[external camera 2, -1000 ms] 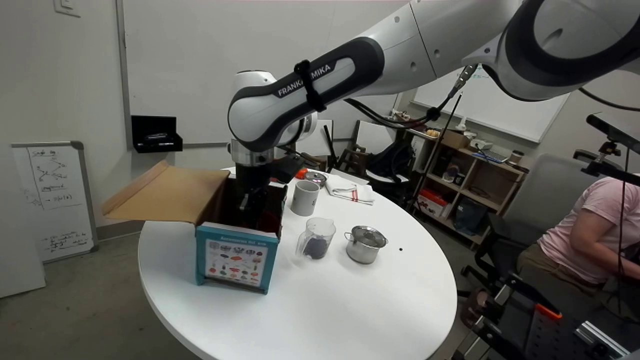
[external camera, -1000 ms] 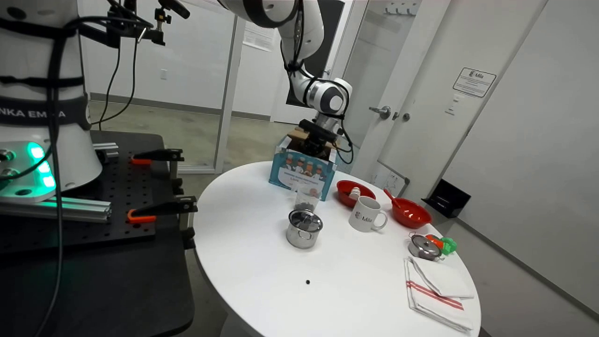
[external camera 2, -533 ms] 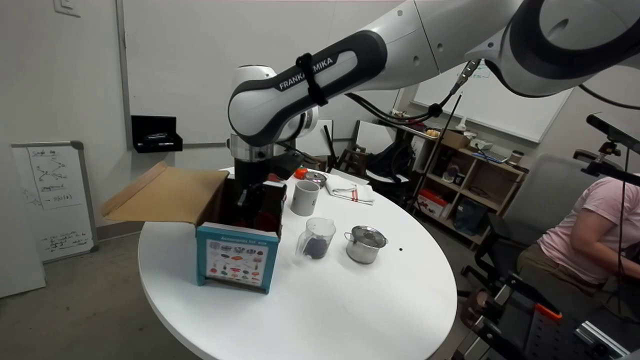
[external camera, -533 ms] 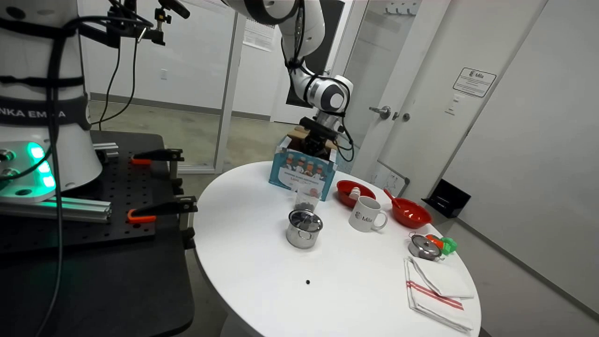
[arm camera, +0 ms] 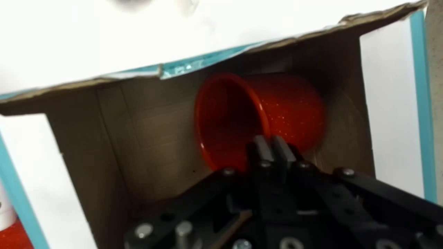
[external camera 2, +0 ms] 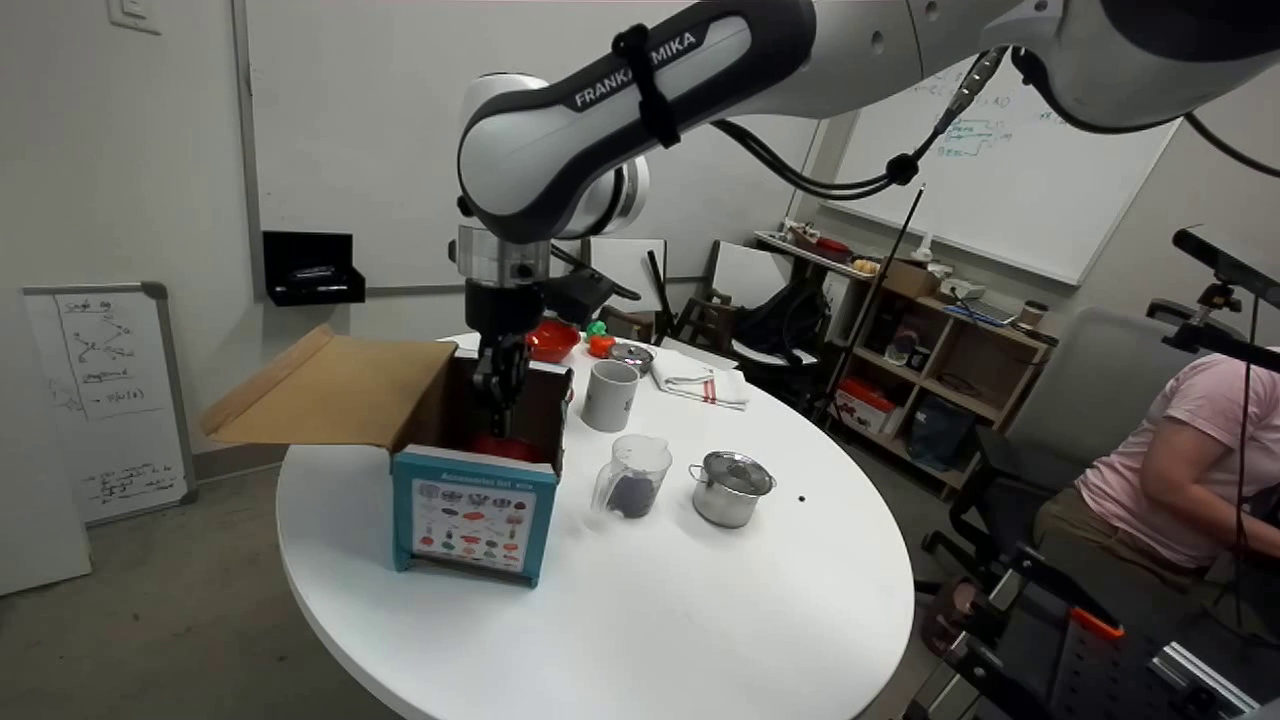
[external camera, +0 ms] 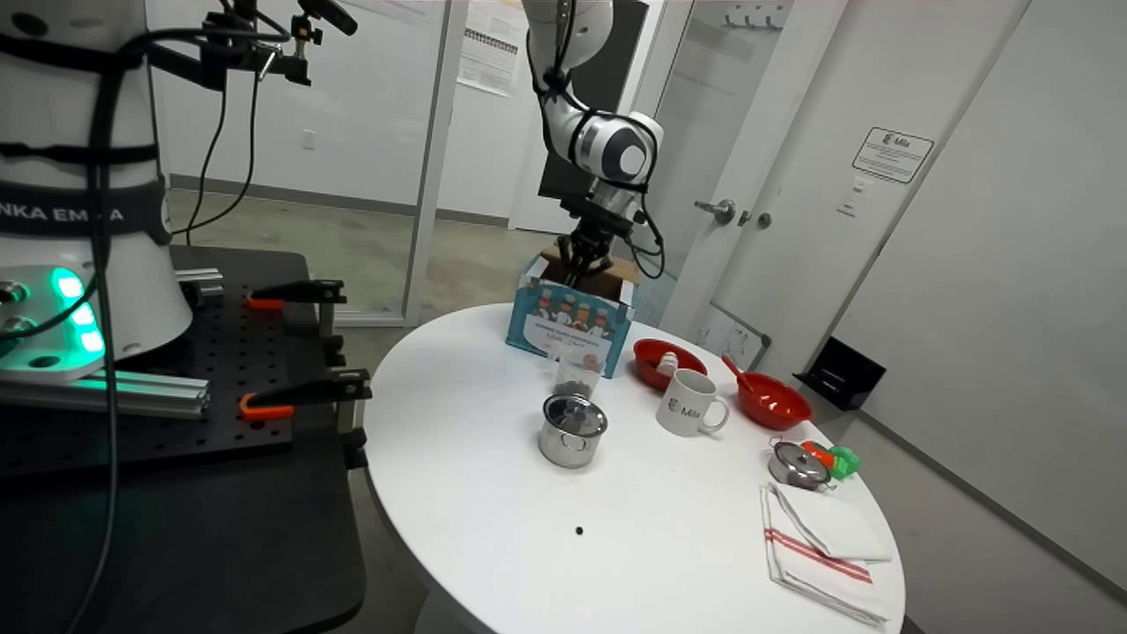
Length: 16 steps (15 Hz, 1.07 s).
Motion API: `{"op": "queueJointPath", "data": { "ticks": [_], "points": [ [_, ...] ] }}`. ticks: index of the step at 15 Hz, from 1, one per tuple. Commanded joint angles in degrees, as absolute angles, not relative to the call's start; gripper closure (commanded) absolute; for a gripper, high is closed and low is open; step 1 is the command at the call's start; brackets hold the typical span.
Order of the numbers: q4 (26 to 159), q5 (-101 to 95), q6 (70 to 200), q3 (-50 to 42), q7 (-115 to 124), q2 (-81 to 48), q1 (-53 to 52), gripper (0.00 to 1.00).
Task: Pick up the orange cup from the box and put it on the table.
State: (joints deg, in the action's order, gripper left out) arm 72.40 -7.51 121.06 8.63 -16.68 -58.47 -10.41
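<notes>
Orange cup (arm camera: 277, 107): at the far end of the table (external camera: 651, 493) in an exterior view, inside the box (external camera: 563, 326). Partly hidden by the gripper (arm camera: 273, 145), with fingers (arm camera: 264, 148) closed above it. Tipped mouth-left in the wrist view, unclear whether touching the bottom.

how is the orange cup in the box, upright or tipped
Tipped. In the wrist view the orange cup shows its open mouth angled sideways and its outer wall.

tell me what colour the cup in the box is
Red-orange; the cup shows best in the wrist view.
</notes>
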Motion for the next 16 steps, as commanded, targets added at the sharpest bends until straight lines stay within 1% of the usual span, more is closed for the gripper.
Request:
{"op": "queueJointPath", "data": {
  "ticks": [1, 6, 8, 12, 13, 14, 15, 16],
  "points": [
    [76.77, -6.82, 120.45, 8.88, -15.79, -54.36, -10.36, 0.98],
    [76.59, -6.58, 119.42, 8.99, -15.77, -53.86, -10.37, 0.98],
    [73.91, -6.30, 118.83, 8.75, -15.50, -55.75, -10.30, 0.98],
    [67.85, -5.86, 112.78, 8.76, -16.85, -60.84, -9.94, 0.98],
    [66.97, -5.74, 111.46, 8.91, -17.19, -61.66, -9.83, 0.81],
    [66.10, -5.71, 110.12, 9.05, -17.76, -62.30, -9.74, 0.66],
    [65.27, -5.79, 109.12, 9.00, -17.89, -62.98, -9.82, 0.60],
    [64.56, -6.03, 108.70, 8.89, -18.22, -63.58, -9.88, 0.53]
  ]
}}
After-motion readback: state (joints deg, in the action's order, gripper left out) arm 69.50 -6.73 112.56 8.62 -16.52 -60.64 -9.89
